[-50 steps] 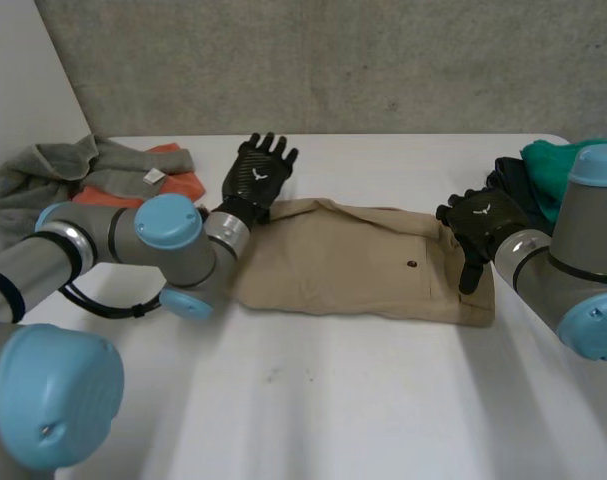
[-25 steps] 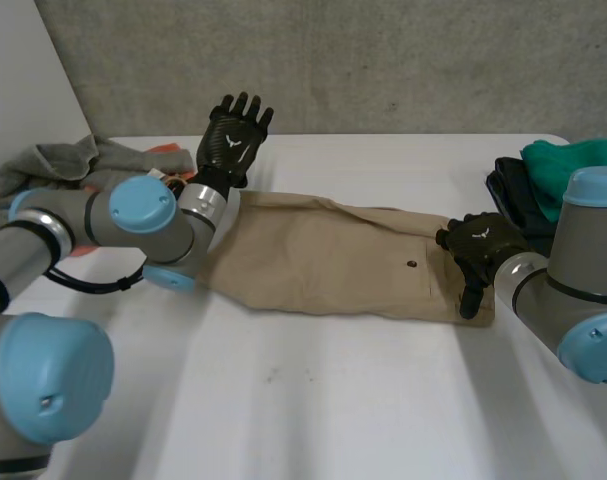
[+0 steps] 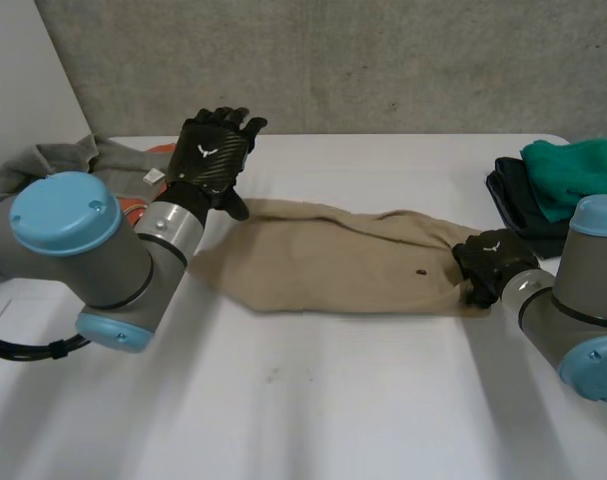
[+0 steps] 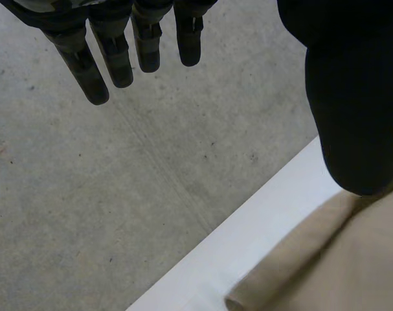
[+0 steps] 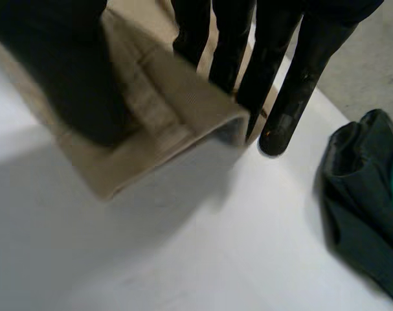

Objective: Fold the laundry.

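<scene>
Currently the trousers (image 3: 333,262) lie stretched on the worktop (image 3: 313,410), long axis running from the left arm's side to the right arm's side. The right hand (image 3: 491,264) sits at the right end and pinches that edge: in the right wrist view the cloth passes between thumb and fingers (image 5: 279,84). The left hand (image 3: 211,155) hovers above the left end, fingers straight, holding nothing, with the cloth below its thumb. Treat the left hand as the nearer one for the free end; you should expect it to stay up and move away to the left before any fold. A white tag (image 3: 155,177) shows on the pile (image 3: 63,165) behind the left arm; no writing on it is readable. 1 dark button (image 3: 421,270) sits near the right hand.
</scene>
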Robot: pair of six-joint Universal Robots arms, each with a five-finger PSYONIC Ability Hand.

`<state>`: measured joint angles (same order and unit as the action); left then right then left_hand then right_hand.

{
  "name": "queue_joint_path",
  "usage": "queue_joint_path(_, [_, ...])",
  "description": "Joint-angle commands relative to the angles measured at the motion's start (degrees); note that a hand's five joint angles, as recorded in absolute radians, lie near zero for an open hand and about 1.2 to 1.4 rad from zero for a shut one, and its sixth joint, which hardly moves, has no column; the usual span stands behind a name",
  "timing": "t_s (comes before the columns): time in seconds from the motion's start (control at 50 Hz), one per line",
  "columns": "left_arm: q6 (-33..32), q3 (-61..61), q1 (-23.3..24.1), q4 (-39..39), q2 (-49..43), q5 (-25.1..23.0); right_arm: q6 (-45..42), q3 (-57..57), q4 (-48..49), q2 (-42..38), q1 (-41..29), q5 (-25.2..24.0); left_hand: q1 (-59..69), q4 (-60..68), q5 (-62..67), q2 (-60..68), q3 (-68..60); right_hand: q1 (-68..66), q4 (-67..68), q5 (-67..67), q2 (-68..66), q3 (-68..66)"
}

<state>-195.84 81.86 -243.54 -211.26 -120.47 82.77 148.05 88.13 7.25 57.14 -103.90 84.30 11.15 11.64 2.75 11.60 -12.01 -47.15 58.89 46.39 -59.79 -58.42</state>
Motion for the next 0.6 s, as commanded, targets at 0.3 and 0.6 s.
queue_joint_path(0.3, [-0.16, 11.29, -1.15, 2.08, 15.08, -0.07, -26.01, 8.29, 2.07, 10.35, 13.46, -2.56, -1.15, -1.64, -2.75, -1.60, 2.01, -32.85, 21.11, 23.61, -20.21, -21.58])
queue_joint_path(0.6, [-0.16, 15.61, -1.85, 2.17, 18.87, 0.20, -34.58, -4.89, 6.11, 6.24, -6.48, -26.89, -1.15, -1.64, -2.75, -1.60, 2.01, -32.85, 21.11, 23.61, -20.21, -21.58])
